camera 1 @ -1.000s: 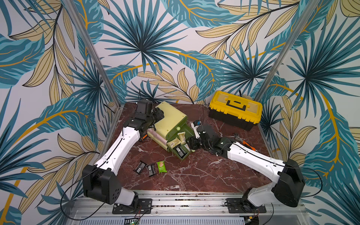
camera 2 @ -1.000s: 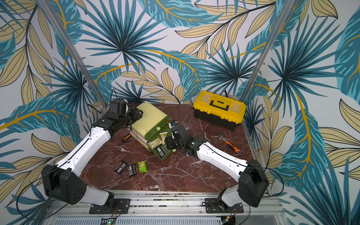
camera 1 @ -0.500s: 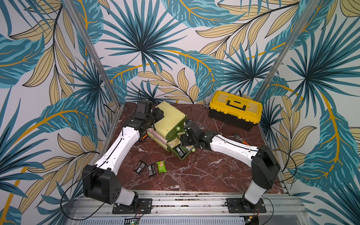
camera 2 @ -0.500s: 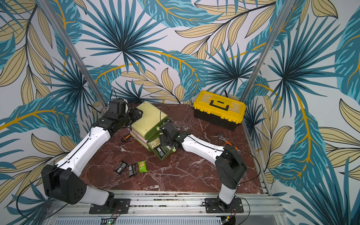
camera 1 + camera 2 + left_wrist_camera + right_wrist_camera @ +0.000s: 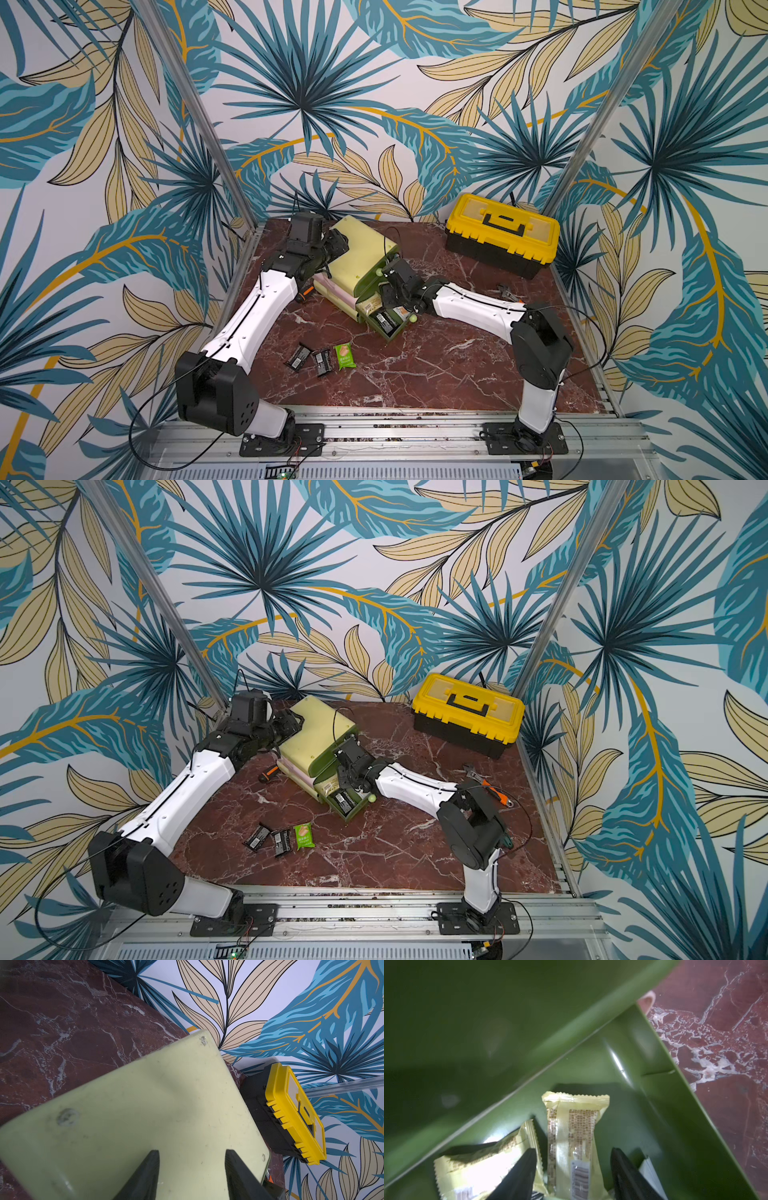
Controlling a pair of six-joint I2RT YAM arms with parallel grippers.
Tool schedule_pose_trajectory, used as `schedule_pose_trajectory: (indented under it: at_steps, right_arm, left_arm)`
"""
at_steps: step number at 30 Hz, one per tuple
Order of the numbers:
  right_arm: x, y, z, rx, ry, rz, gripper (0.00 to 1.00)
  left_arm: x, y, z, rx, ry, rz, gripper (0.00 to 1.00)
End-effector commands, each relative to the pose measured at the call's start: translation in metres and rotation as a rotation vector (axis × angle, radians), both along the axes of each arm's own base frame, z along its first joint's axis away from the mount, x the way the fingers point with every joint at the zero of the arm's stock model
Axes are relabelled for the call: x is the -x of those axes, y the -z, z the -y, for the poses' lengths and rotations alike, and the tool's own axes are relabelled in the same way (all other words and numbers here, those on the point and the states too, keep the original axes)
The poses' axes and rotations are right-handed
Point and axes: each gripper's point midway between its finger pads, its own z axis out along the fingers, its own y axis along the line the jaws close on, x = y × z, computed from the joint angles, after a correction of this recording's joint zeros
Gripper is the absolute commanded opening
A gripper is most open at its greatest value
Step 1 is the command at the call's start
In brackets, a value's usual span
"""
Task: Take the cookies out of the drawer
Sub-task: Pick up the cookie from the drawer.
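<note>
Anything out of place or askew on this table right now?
The drawer unit sits diagonal to the table edges. An orange-handled tool lies beside it by the left arm, a wrench loose by the right arm. No spill or damage shows.

Left arm point(image 5: 257, 316) stretched forward, left pincer point(image 5: 192, 1153) jaws apart; right arm point(image 5: 473, 305) reaching inward, right pincer point(image 5: 572, 1150) jaws apart.
</note>
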Motion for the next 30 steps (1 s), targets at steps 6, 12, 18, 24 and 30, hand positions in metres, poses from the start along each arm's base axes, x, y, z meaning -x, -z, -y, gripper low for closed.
schedule_pose_trajectory:
  at_steps: [6, 12, 18, 24, 30]
  right_arm:
    - [-0.008, 0.01, -0.005, 0.033, -0.007, 0.013, 0.57]
    - [-0.008, 0.017, -0.005, 0.043, -0.005, 0.002, 0.55]
    - [-0.01, 0.019, -0.006, 0.044, -0.001, 0.008, 0.46]
    - [-0.011, 0.013, -0.008, 0.032, -0.008, 0.022, 0.37]
    - [-0.01, -0.002, -0.005, 0.013, -0.003, 0.047, 0.35]
  left_arm:
    - [0.015, 0.038, -0.01, -0.038, -0.019, -0.143, 0.55]
    - [0.015, 0.04, -0.009, -0.037, -0.018, -0.146, 0.55]
    - [0.015, 0.04, -0.009, -0.037, -0.018, -0.146, 0.55]
    - [0.015, 0.04, -0.01, -0.04, -0.018, -0.146, 0.55]
    - [0.014, 0.039, -0.009, -0.037, -0.017, -0.142, 0.55]
